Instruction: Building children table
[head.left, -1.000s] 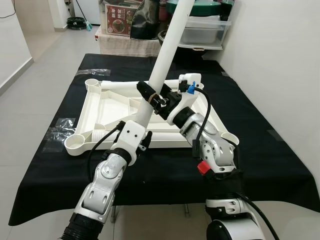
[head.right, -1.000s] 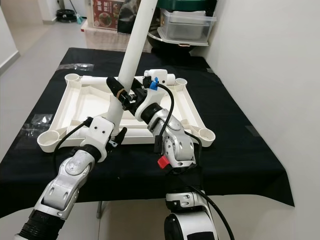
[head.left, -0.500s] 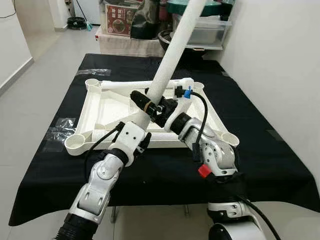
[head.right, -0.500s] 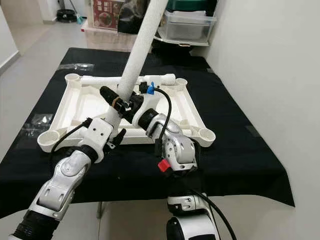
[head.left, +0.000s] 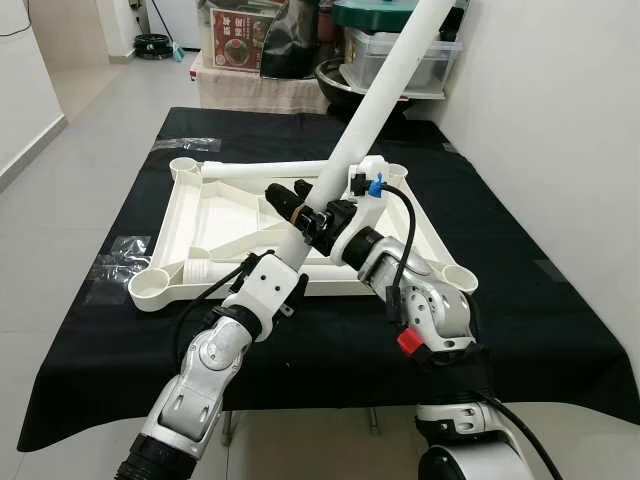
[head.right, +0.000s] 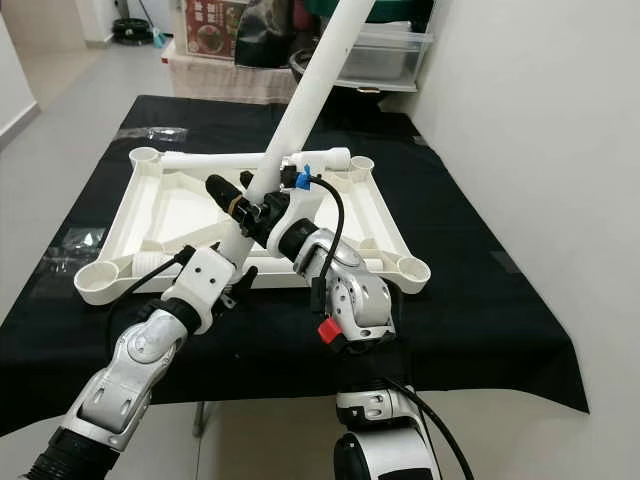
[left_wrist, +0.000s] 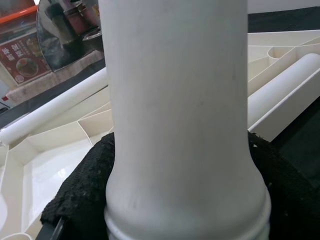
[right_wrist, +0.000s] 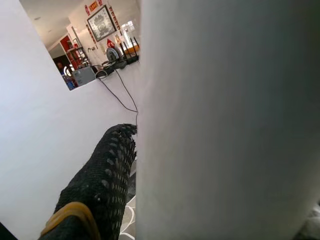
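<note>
Both grippers meet at the middle of the scene on one long white table leg (head.left: 375, 110). Left gripper (head.left: 290, 275), reaching up from seven o'clock, has its black fingers (left_wrist: 80, 200) pinched around the leg's lower end, just above the ridged collar seen in the left wrist view. Right gripper (head.left: 335, 215), coming in from five o'clock, is pressed to the same leg just beside the left one; one padded finger (right_wrist: 100, 185) lies along the tube, and its grip looks closed on it. The leg slants up toward one o'clock, passing out of the top of the frame. Beneath it the white tabletop (head.left: 190, 270) lies upside down on a black-covered table (head.left: 520, 320), with another leg (head.left: 265, 170) resting along its far edge at twelve o'clock.
</note>
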